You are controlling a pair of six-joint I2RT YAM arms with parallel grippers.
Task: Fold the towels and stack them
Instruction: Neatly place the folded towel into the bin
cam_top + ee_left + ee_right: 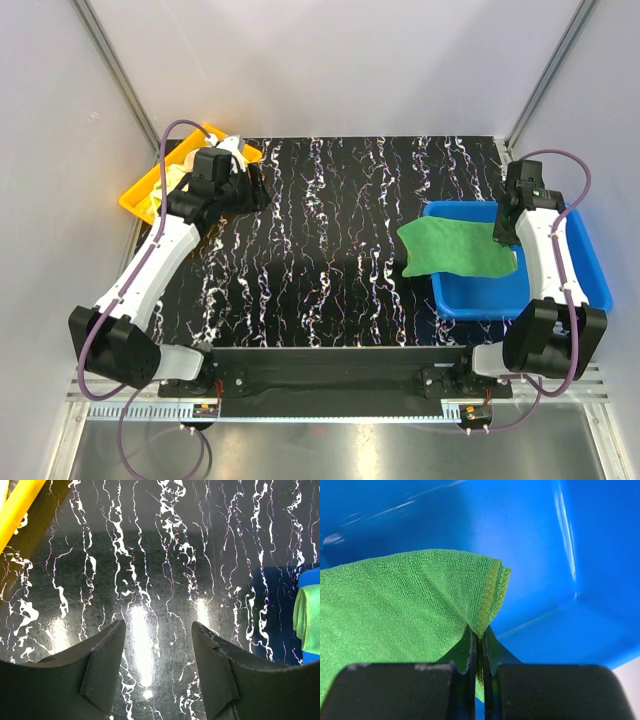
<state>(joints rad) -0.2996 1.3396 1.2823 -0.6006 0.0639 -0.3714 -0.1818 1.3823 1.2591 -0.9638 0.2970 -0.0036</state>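
Note:
The green towel (455,250) hangs over the left wall of the blue bin (560,290), with part of it spread above the table. My right gripper (500,232) is shut on its right edge; in the right wrist view the hemmed fold of the green towel (405,600) is pinched in the right gripper (477,630). My left gripper (255,185) is open and empty beside the yellow tray (140,195). In its own view the left gripper (158,625) hovers over bare table, the green towel (307,617) far to the right. Pale cloth (232,147) lies in the tray, partly hidden by the arm.
The table (330,250) is black with white marbling. The yellow tray sits at its far left corner, its rim (17,507) showing in the left wrist view. The blue bin (545,540) stands at the right edge. Grey walls close in the back and sides.

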